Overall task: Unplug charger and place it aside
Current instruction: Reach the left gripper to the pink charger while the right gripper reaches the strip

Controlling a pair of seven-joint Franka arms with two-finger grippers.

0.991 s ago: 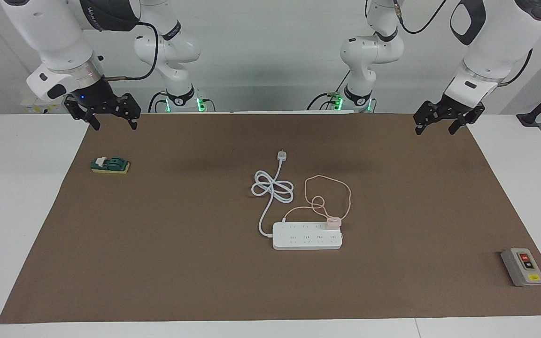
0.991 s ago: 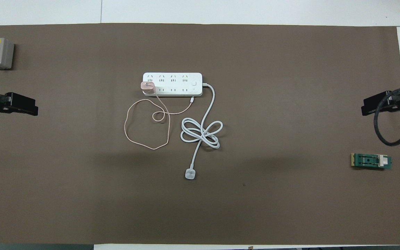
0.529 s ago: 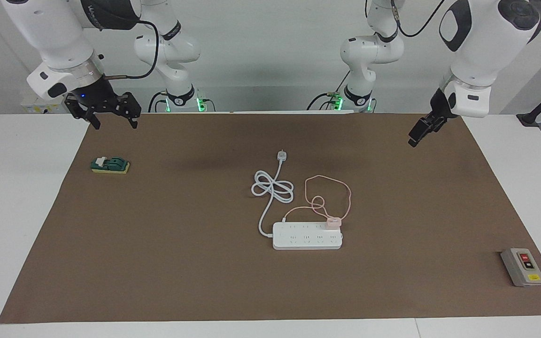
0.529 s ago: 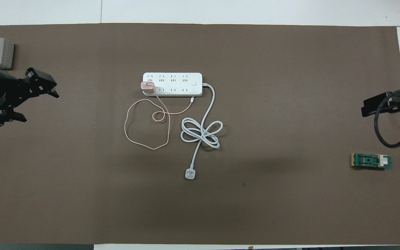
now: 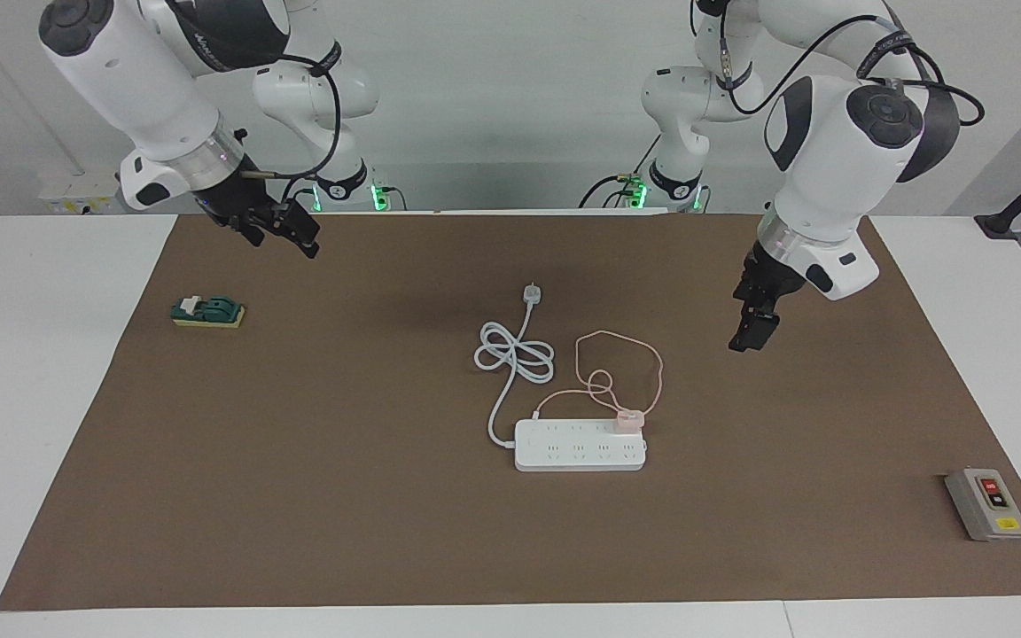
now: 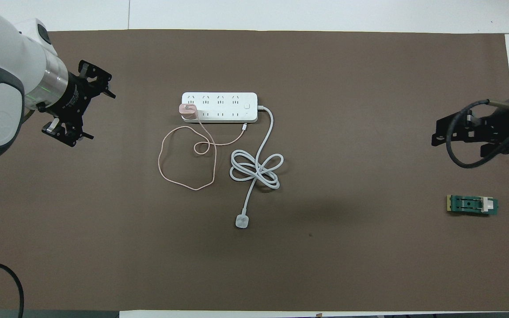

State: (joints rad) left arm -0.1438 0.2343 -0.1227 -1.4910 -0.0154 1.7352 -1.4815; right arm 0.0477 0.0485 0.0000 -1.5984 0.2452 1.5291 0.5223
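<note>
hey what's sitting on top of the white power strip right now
Only the pink charger, plugged into a socket at the left arm's end of the power strip. Its prongs are hidden inside. Both grippers are well clear.

The bench [image 5: 32,399] has a white top, and a large brown mat [image 5: 298,496] covers most of it, leaving white margins at both ends and along the edge farthest from the robots. A seam in the white top [image 6: 129,15] meets that same edge of the mat. A plain pale wall [image 5: 510,106] rises behind the robots, set back from the bench's robot-side edge. Lighting is even, and soft dark shadows [image 5: 440,310] lie on the mat near its middle.
</note>
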